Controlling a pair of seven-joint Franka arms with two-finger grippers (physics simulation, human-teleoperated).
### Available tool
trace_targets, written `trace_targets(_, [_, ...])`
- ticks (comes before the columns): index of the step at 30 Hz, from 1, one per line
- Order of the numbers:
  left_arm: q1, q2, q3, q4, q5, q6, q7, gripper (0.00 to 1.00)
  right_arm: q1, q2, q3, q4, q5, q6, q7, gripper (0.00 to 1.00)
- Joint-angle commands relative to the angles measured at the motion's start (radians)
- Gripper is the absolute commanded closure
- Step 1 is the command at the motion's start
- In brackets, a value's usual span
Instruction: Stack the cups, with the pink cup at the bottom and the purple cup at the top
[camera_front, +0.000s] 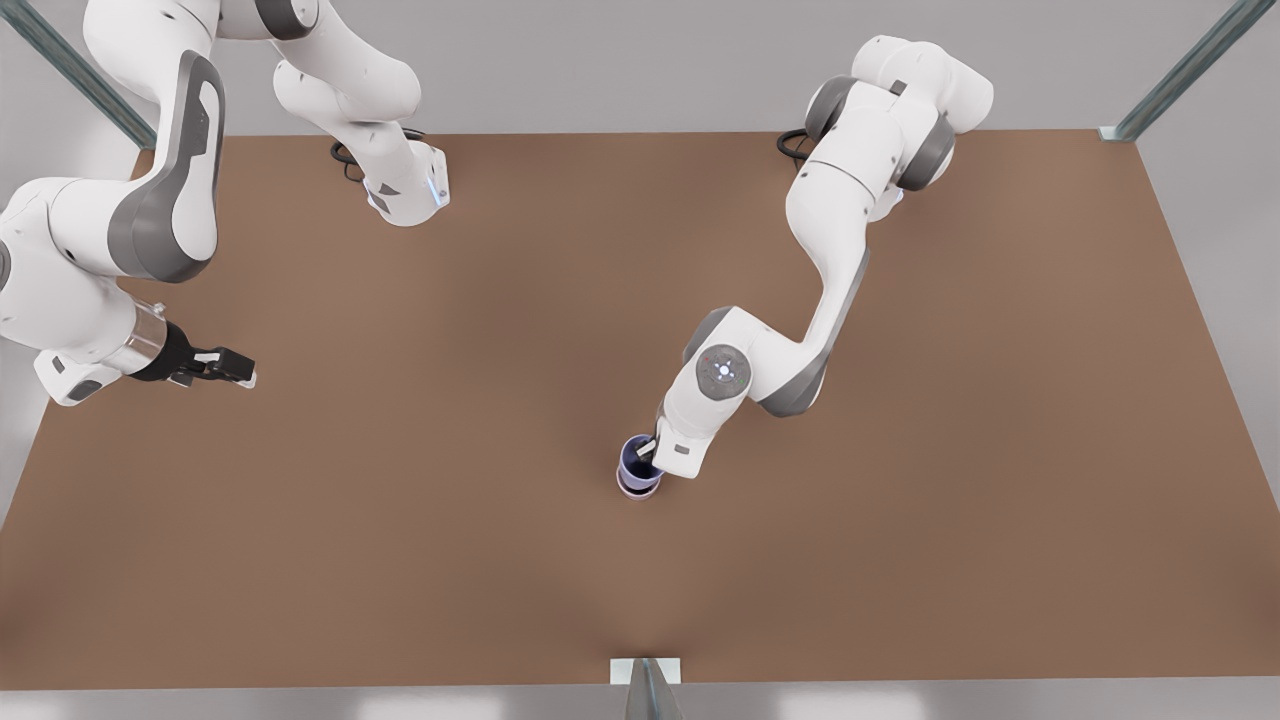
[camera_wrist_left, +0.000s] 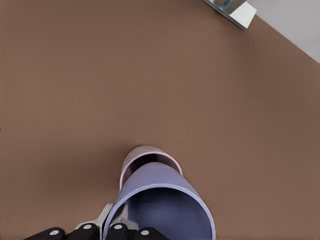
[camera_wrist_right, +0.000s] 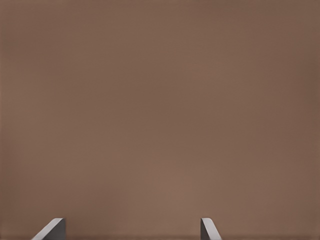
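The purple cup (camera_front: 638, 458) (camera_wrist_left: 165, 200) hangs upright directly over the pink cup (camera_front: 638, 491) (camera_wrist_left: 141, 159), which stands on the brown table near the front middle. The purple cup's base covers the pink cup's mouth; I cannot tell whether it is fully seated. My left gripper (camera_front: 650, 452) (camera_wrist_left: 114, 221), on the arm at the front view's right, is shut on the purple cup's wall at the rim. My right gripper (camera_front: 238, 368) (camera_wrist_right: 131, 231) waits open over bare table at the front view's far left, holding nothing.
The brown table (camera_front: 900, 500) stretches flat all round the cups. A metal bracket (camera_front: 645, 672) (camera_wrist_left: 235, 11) sits at the near edge, and frame posts (camera_front: 1180, 75) stand at the back corners. Both arm bases are at the far edge.
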Motion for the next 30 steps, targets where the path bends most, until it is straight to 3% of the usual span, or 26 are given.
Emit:
trace_targets(1, [-0.002, 0.000, 0.000, 0.002, -0.001, 0.006, -0.037, 0.79, 0.000, -0.001, 0.000, 0.000, 0.001, 0.000, 0.001, 0.00])
trace_targets(2, [-0.002, 0.000, 0.000, 0.000, -0.001, 0.006, -0.037, 0.68, 0.000, -0.001, 0.000, 0.000, 0.001, 0.000, 0.001, 0.00])
trace_targets(10, [-0.002, 0.000, 0.000, 0.002, -0.003, 0.004, -0.038, 0.66, 0.000, -0.001, 0.000, 0.000, 0.001, 0.000, 0.001, 0.00])
trace_targets(11, [-0.002, 0.000, 0.000, 0.002, -0.003, 0.004, -0.038, 0.63, 0.000, -0.001, 0.000, -0.001, 0.001, 0.000, 0.001, 0.00])
trace_targets(12, [-0.002, 0.000, 0.000, 0.002, -0.003, 0.004, -0.038, 0.47, 0.000, -0.001, 0.000, 0.000, 0.001, 0.000, 0.001, 0.00])
trace_targets(13, [-0.002, 0.000, 0.000, 0.002, -0.003, 0.002, -0.037, 0.01, 0.000, -0.001, 0.000, 0.000, 0.001, 0.000, 0.001, 0.00])
trace_targets(16, [-0.002, -0.014, 0.000, 0.002, -0.003, -0.031, -0.038, 0.00, 0.000, -0.001, 0.000, 0.000, 0.001, 0.000, 0.001, 0.00])
trace_targets(18, [0.032, -0.092, 0.012, 0.008, 0.001, -0.240, 0.032, 0.00, 0.000, 0.004, 0.000, 0.002, 0.001, -0.001, 0.001, 0.00])
trace_targets(20, [0.245, -0.261, 0.032, 0.009, 0.046, -0.571, 0.687, 0.00, 0.000, 0.004, 0.000, 0.002, 0.001, -0.003, 0.001, 0.00])
trace_targets(21, [0.280, -0.296, 0.060, 0.009, 0.118, -0.643, 0.882, 0.00, 0.000, 0.004, 0.000, 0.002, 0.001, -0.003, 0.001, 0.00])
trace_targets(23, [0.302, -0.393, 0.144, -0.026, 0.135, -0.665, 0.977, 0.00, 0.000, 0.004, 0.000, 0.002, 0.001, -0.003, 0.001, 0.00])
trace_targets(24, [0.334, -0.549, 0.138, -0.267, 0.140, -0.564, 0.977, 0.00, 0.000, 0.004, 0.000, 0.002, 0.001, -0.003, 0.001, 0.00])
trace_targets(25, [0.340, -0.626, 0.133, -0.333, 0.131, -0.517, 0.973, 0.00, 0.000, 0.005, 0.001, 0.002, 0.001, -0.003, 0.001, 0.00])
trace_targets(30, [0.339, -0.606, 0.133, -0.305, 0.126, -0.651, 0.984, 0.00, 0.000, 0.005, 0.000, 0.002, 0.001, -0.003, 0.001, 0.00])
